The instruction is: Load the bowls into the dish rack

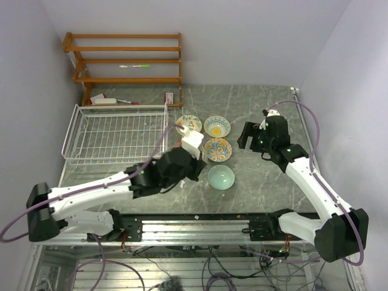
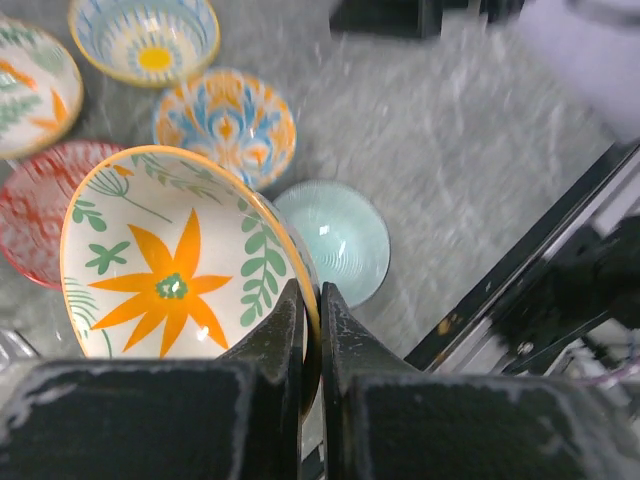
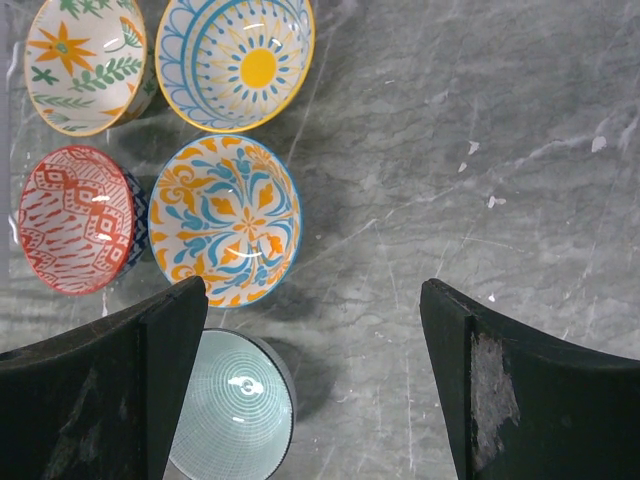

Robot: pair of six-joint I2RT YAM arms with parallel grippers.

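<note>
My left gripper (image 2: 312, 300) is shut on the rim of a white bowl with an orange flower (image 2: 170, 270), holding it tilted above a red patterned bowl (image 2: 30, 205). From above, that held bowl (image 1: 193, 142) sits at the left gripper (image 1: 193, 153), right of the white wire dish rack (image 1: 115, 134). On the table lie another flower bowl (image 1: 188, 123), a blue-and-yellow bowl (image 1: 216, 126), an orange-and-blue bowl (image 1: 217, 149) and a pale teal bowl (image 1: 220, 177). My right gripper (image 3: 315, 290) hangs open over bare marble, beside the orange-and-blue bowl.
A brown wooden shelf unit (image 1: 127, 60) stands against the back wall behind the rack, with small items (image 1: 104, 100) on the table near its foot. The arms' mounting rail (image 1: 194, 227) runs along the near edge. Walls close in on both sides.
</note>
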